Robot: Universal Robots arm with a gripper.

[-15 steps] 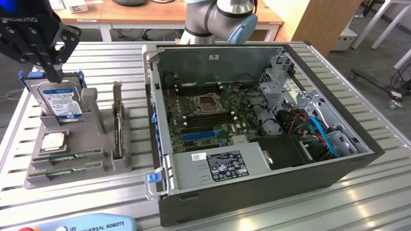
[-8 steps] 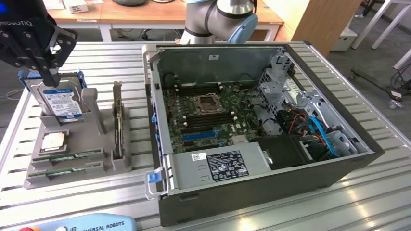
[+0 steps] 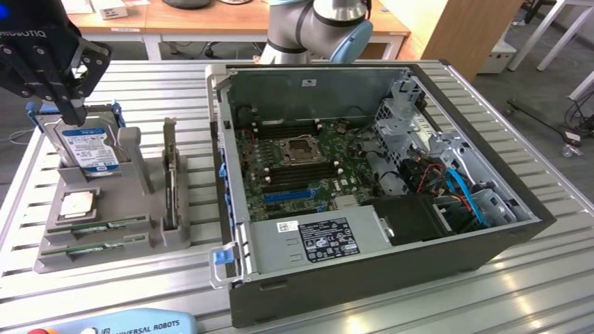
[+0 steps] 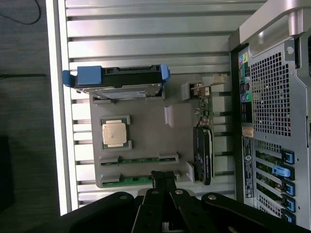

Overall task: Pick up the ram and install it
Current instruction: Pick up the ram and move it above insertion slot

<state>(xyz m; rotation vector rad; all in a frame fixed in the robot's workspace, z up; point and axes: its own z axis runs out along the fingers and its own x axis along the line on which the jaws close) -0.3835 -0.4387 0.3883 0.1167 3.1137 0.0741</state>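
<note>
Two alike green ram sticks lie in slots at the near end of the grey holder tray (image 3: 111, 259): one (image 3: 97, 227) (image 4: 138, 160) further in, the other (image 3: 96, 245) (image 4: 133, 181) at the tray's edge. I cannot tell which one is the task's ram. My black gripper (image 3: 71, 115) (image 4: 164, 175) hangs high over the tray at the exterior view's left, in front of the hard drive, shut and holding nothing. In the wrist view its closed fingertips (image 4: 167, 178) sit by the outer stick. The open computer case (image 3: 371, 229) shows a motherboard (image 3: 292, 163) with black memory slots.
The tray also carries an upright hard drive (image 3: 88, 147) in a blue frame, a CPU chip (image 3: 76, 203) and a dark expansion card (image 3: 170, 182) standing on edge. All of it stands on a slatted metal table (image 3: 519, 292). A teach pendant (image 3: 121, 323) lies at the front edge.
</note>
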